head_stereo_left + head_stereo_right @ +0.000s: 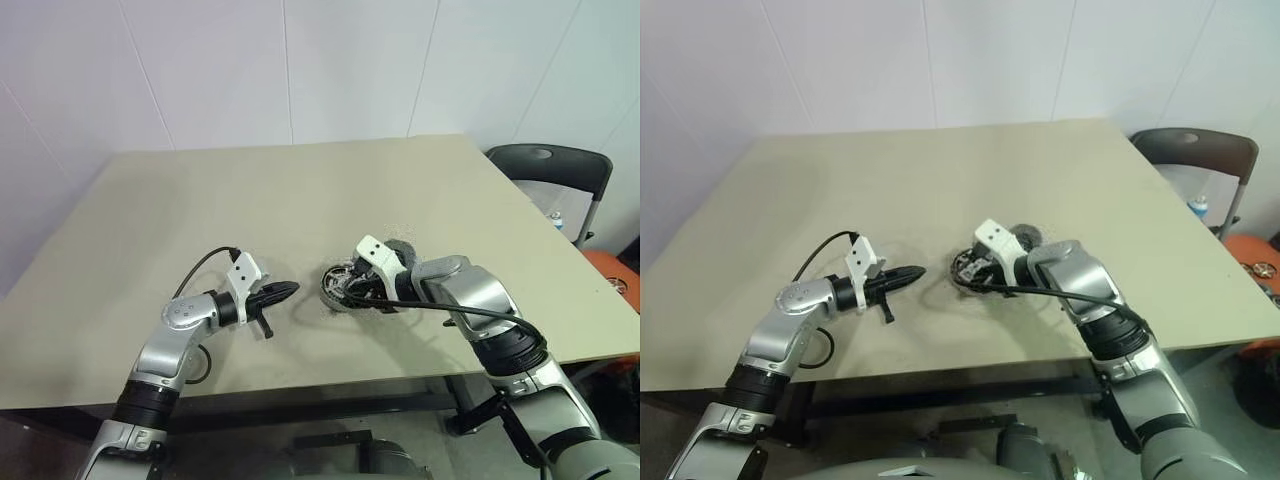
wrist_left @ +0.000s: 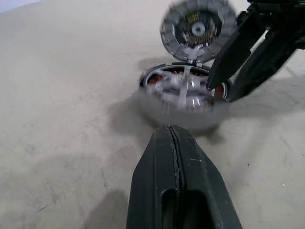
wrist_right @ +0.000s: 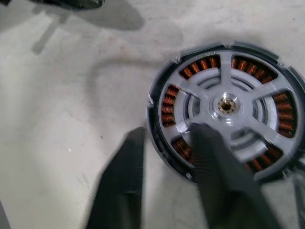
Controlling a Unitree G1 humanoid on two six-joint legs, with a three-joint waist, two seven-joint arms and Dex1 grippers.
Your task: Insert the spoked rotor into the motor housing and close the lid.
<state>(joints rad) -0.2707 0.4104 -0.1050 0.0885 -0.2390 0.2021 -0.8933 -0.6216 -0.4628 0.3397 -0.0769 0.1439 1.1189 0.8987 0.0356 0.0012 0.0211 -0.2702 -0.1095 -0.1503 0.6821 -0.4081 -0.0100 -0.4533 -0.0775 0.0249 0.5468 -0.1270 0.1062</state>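
Note:
The motor housing lies flat on the table, its copper coils ringing a silvery centre. The spoked rotor sits inside it, silvery spokes over the coils. Just behind the housing the lid stands tilted up, its inner face towards the left wrist view. My right gripper hangs open over the housing's near rim, one finger outside it and the other over the rotor. To the left of the housing, and apart from it, my left gripper is shut on nothing and points at it.
The beige table stretches bare to the back and left; its front edge is close to both arms. A dark chair stands off the right side, with an orange object on the floor beyond.

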